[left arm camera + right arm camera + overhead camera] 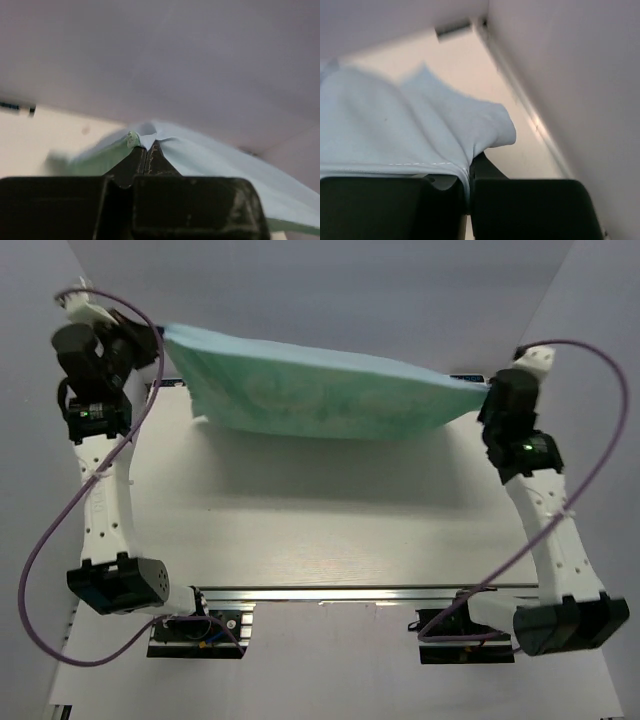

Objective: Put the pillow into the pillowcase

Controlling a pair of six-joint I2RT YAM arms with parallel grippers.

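Pillowcase (320, 395) stretched between left gripper (146, 152) and right gripper (469, 172), each clenched on corner

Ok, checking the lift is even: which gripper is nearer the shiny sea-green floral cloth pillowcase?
Neither, both touch it. The left gripper is shut on the left end of the sea-green floral pillowcase; the right gripper is shut on its right end.

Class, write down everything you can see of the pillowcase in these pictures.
The pillowcase is thin, slightly shiny cloth, sea-green with a pale swirling pattern on the face seen from above, plain light blue along its far edge. It hangs stretched over the far side of the table, sagging in the middle. The left gripper pinches one corner, the right gripper the opposite end.
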